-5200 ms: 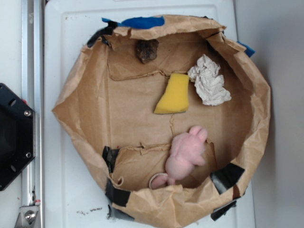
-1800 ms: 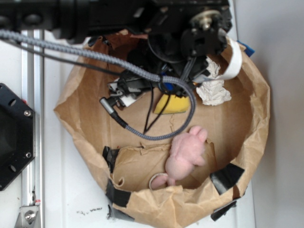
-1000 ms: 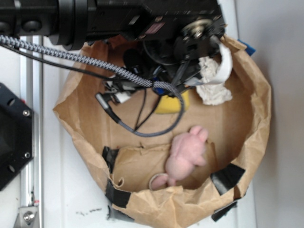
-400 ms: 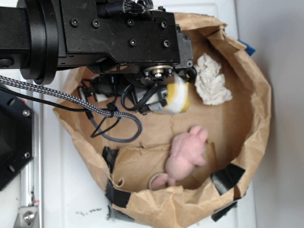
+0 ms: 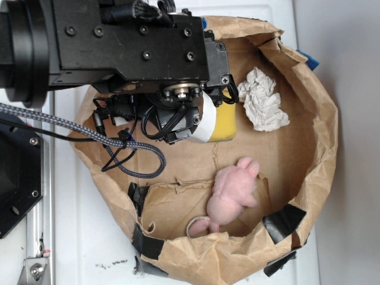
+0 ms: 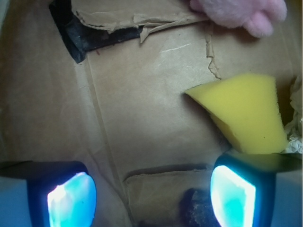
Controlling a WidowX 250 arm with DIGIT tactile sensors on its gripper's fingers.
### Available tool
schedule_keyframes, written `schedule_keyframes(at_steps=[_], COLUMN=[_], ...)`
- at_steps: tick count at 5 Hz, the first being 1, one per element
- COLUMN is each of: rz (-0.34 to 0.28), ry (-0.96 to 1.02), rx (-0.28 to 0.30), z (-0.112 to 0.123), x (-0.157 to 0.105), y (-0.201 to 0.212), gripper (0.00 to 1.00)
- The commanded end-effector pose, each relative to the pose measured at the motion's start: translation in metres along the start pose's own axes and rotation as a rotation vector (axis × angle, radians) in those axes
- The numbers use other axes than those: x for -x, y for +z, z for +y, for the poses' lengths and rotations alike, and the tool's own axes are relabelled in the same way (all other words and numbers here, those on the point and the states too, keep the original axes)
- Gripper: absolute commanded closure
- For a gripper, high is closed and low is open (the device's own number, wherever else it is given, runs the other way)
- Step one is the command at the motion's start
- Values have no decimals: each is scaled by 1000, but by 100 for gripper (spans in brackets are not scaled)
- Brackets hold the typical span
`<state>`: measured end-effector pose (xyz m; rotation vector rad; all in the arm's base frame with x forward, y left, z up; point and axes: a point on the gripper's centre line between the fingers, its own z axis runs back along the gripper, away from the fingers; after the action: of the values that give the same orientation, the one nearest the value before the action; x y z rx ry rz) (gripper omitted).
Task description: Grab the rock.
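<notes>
A shallow brown paper tray (image 5: 323, 127) on the white table (image 5: 89, 249) holds a yellow sponge (image 6: 248, 113), a crumpled white paper wad (image 5: 261, 107) toward its right rim, and a pink plush toy (image 5: 233, 190) near its lower edge. The end effector (image 6: 151, 198) hangs over the tray, fingers spread wide and holding nothing. The rock (image 6: 196, 208) lies between them, close to the right finger (image 6: 234, 196), at the wrist view's bottom edge
</notes>
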<state>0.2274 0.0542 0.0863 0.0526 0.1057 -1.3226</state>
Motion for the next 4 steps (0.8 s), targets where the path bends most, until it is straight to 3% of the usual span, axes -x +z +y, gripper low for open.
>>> schedule_keyframes(at_steps=[1, 4], rz=[14, 5], ry=[31, 49], rx=[-59, -56], z=[5, 54], x=[14, 21], y=[13, 11], gripper=[0, 0])
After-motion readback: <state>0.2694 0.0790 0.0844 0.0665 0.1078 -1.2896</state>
